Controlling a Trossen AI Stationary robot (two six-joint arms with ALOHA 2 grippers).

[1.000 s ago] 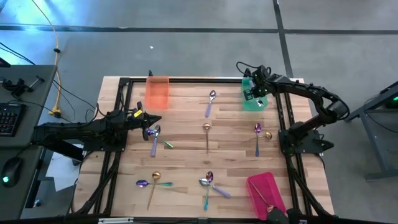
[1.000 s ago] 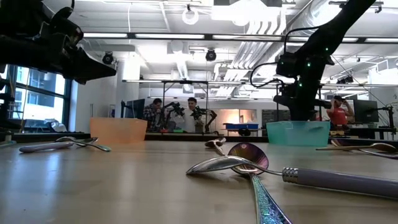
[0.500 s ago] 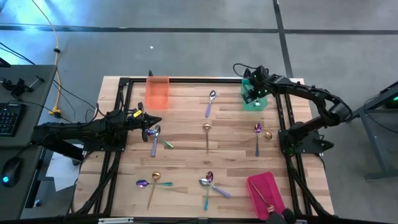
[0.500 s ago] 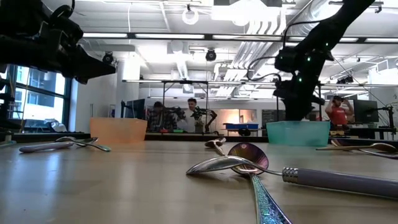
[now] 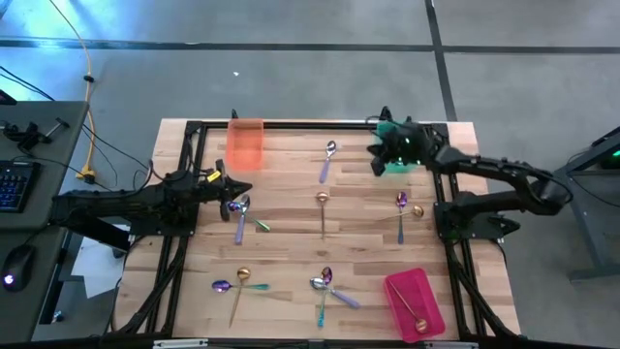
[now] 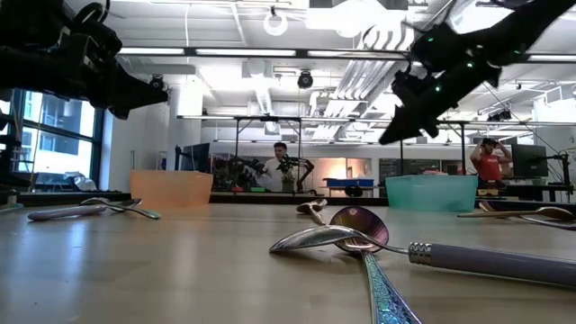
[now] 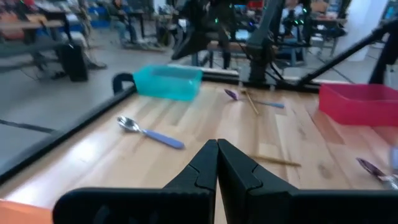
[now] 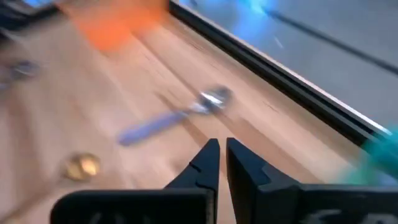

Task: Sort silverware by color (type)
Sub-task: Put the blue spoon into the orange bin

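Silverware lies scattered flat on the wooden table. A lavender-handled spoon and a gold spoon are mid-table. A purple and a gold spoon lie at the right, more at the left, and several near the front. My right gripper hovers beside the green tray, slanting down toward the lavender-handled spoon. Its fingers are almost together, with nothing between them. My left gripper waits shut at the table's left, above the spoons there.
An orange tray stands at the far left. A pink tray at the front right holds a gold spoon. The black frame rails run along the table's sides. People stand in the room beyond the table.
My right gripper has risen from the green tray, where it pointed down, and swung toward the table's middle. It has tipped up to a slant. The spoons on the table have stayed where they were.
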